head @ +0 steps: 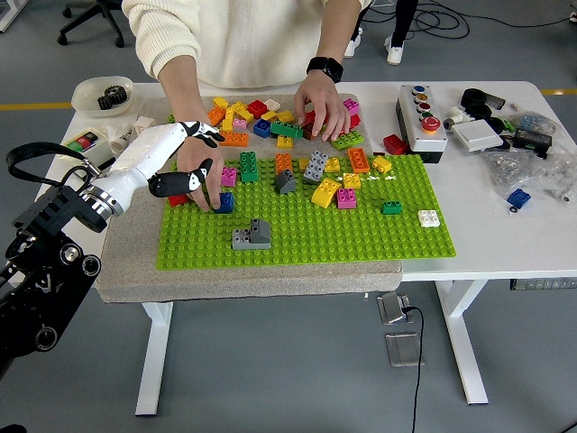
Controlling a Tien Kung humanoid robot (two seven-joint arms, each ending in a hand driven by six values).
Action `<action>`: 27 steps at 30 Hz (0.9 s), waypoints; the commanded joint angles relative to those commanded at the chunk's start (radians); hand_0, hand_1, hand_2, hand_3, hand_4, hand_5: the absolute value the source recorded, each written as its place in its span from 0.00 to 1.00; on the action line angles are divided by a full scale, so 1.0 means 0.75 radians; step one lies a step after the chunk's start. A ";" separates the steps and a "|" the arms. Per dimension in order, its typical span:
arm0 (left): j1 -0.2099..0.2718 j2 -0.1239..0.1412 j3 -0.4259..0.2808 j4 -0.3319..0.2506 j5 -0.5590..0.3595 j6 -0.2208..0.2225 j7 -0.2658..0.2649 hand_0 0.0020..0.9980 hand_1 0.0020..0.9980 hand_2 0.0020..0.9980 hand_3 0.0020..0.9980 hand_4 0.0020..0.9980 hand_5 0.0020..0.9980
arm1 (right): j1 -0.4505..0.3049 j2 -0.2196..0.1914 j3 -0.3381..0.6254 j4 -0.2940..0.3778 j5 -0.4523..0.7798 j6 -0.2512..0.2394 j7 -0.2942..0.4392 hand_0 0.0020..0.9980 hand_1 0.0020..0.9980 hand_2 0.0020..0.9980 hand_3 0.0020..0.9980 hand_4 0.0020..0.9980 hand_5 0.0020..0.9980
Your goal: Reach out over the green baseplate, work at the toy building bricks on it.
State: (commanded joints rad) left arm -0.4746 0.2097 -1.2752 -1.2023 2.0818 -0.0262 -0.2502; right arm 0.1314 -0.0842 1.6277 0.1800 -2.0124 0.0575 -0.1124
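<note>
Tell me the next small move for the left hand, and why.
Probably hold off. The left hand hovers open at the green baseplate's left edge, and a person's hand lies right beside it, fingers on the blue brick.

Left robot hand (185,171) over green baseplate (297,239), person's hand (200,171) alongside.

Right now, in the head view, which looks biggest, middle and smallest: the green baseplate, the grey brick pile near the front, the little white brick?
1. green baseplate
2. grey brick pile
3. white brick
</note>
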 joint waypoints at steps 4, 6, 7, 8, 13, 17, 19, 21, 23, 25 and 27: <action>-0.001 0.003 -0.001 0.002 0.005 -0.005 0.005 0.84 0.82 0.75 0.78 0.80 0.07 | 0.001 0.000 0.000 0.000 0.001 0.000 0.001 0.74 0.61 0.64 0.54 0.77 0.50; -0.001 0.004 -0.001 0.001 0.007 -0.008 0.008 0.84 0.82 0.75 0.78 0.80 0.07 | 0.002 0.000 0.000 0.000 0.002 0.000 0.001 0.74 0.61 0.64 0.54 0.77 0.50; 0.000 0.005 -0.001 0.002 0.011 -0.011 0.009 0.84 0.82 0.75 0.78 0.80 0.07 | 0.001 0.000 0.000 0.000 0.000 0.000 0.001 0.74 0.61 0.64 0.54 0.77 0.50; 0.001 0.006 -0.001 0.002 0.017 -0.013 0.011 0.85 0.82 0.74 0.78 0.83 0.10 | 0.000 0.000 0.000 0.000 0.000 0.000 0.001 0.74 0.61 0.64 0.54 0.77 0.50; 0.004 0.013 0.001 0.008 0.050 -0.031 0.022 0.85 0.82 0.74 0.78 0.83 0.10 | -0.002 0.000 0.000 0.000 -0.003 0.001 0.000 0.74 0.61 0.64 0.54 0.77 0.50; 0.003 0.031 0.014 0.015 0.091 -0.045 0.026 0.86 0.82 0.73 0.77 0.84 0.11 | -0.002 0.000 0.000 0.000 -0.005 0.001 0.000 0.74 0.61 0.63 0.54 0.77 0.50; 0.000 0.043 0.034 0.026 0.110 -0.057 0.029 0.86 0.82 0.73 0.77 0.84 0.11 | -0.002 -0.001 0.000 0.000 -0.005 0.001 0.001 0.74 0.61 0.63 0.54 0.77 0.50; -0.002 0.049 0.047 0.036 0.118 -0.065 0.030 0.83 0.79 0.67 0.68 0.75 0.10 | -0.001 -0.001 -0.001 0.000 -0.005 0.001 0.001 0.74 0.61 0.64 0.54 0.77 0.50; -0.008 0.052 0.061 0.055 0.125 -0.074 0.032 0.83 0.79 0.67 0.68 0.75 0.10 | -0.001 -0.001 -0.003 0.000 -0.005 0.002 0.001 0.74 0.61 0.64 0.54 0.77 0.50; -0.014 0.053 0.072 0.070 0.127 -0.080 0.032 0.83 0.79 0.67 0.68 0.75 0.10 | 0.000 0.000 -0.004 0.000 -0.005 0.002 0.001 0.74 0.61 0.64 0.54 0.77 0.50; -0.026 0.053 0.092 0.094 0.127 -0.084 0.032 0.82 0.79 0.67 0.66 0.74 0.09 | -0.001 0.000 -0.005 0.000 -0.006 0.003 0.001 0.74 0.62 0.64 0.54 0.77 0.50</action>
State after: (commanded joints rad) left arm -0.4942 0.2495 -1.2059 -1.1316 2.1771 -0.0895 -0.2263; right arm 0.1309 -0.0840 1.6236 0.1800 -2.0170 0.0597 -0.1114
